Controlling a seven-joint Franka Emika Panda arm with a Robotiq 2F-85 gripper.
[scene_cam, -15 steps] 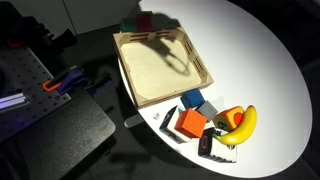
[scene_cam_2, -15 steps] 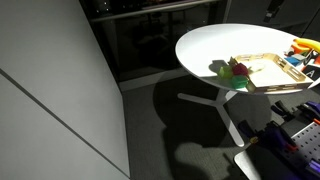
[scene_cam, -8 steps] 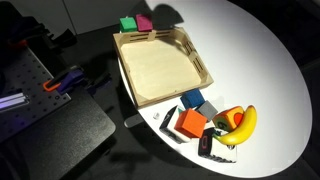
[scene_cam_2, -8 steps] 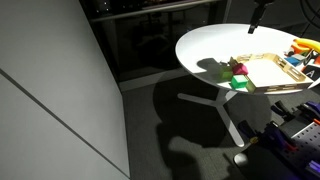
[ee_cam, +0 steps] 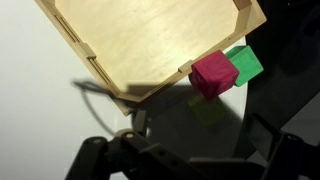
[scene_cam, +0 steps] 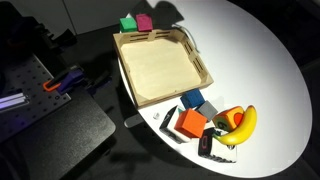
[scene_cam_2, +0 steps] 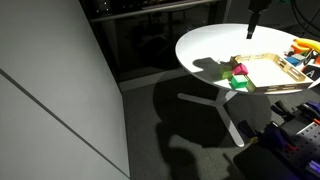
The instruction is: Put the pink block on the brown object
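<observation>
The pink block (scene_cam: 144, 22) sits on the white table just outside the far rim of the brown wooden tray (scene_cam: 160, 65), touching a green cube (scene_cam: 127, 23). In the wrist view the pink block (ee_cam: 213, 75) lies against the tray's side with the green cube (ee_cam: 243, 63) behind it. My gripper (ee_cam: 195, 155) is open and empty, high above the blocks, its dark fingers wide apart at the bottom of that view. In an exterior view it hangs (scene_cam_2: 253, 22) above the table, over the pink block (scene_cam_2: 241, 70).
A pile at the tray's near side holds a banana (scene_cam: 245, 122), an orange-red block (scene_cam: 190, 123) and a blue block (scene_cam: 192, 100). The round table's edge (scene_cam: 130, 100) runs close beside the tray. A dark bench with clamps (scene_cam: 50, 90) stands beyond that edge.
The gripper's shadow has moved off the tray toward the blocks' end. The gripper has shifted across the table toward the pink block. The blocks have not moved.
</observation>
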